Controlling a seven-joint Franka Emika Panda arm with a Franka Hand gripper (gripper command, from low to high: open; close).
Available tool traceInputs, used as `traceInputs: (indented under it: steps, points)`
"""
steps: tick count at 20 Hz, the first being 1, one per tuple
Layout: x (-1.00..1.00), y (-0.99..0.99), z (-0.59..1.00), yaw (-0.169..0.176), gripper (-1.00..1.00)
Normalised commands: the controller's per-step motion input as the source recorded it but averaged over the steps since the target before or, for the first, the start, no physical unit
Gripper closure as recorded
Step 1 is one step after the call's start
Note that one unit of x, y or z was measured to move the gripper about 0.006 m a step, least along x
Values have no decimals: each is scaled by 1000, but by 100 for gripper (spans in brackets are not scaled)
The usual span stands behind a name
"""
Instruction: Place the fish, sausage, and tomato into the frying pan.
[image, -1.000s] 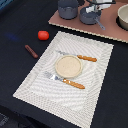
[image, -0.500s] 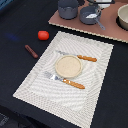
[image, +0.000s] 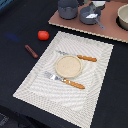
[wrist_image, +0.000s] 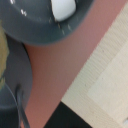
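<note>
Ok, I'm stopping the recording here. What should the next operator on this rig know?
Gripper: above the frying pan at the far edge of the scene; it is wide open.
Fish: a white piece lying inside the pan, apparently done.
Tomato: on the dark tabletop, off the placemat, on the exterior view's left.
Sausage: on the tabletop near the tomato, not touching it.
Left to do: tomato and sausage into the pan.
</note>
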Motion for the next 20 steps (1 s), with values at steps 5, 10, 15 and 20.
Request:
traceInputs:
  steps: [5, 10, 15, 20]
  points:
    - [-693, -582, 254, -29, -100]
    - [-666, -616, 43, -40, -100]
    - [-713, -675, -124, -25, -100]
    - [-705, -706, -175, -21, -100]
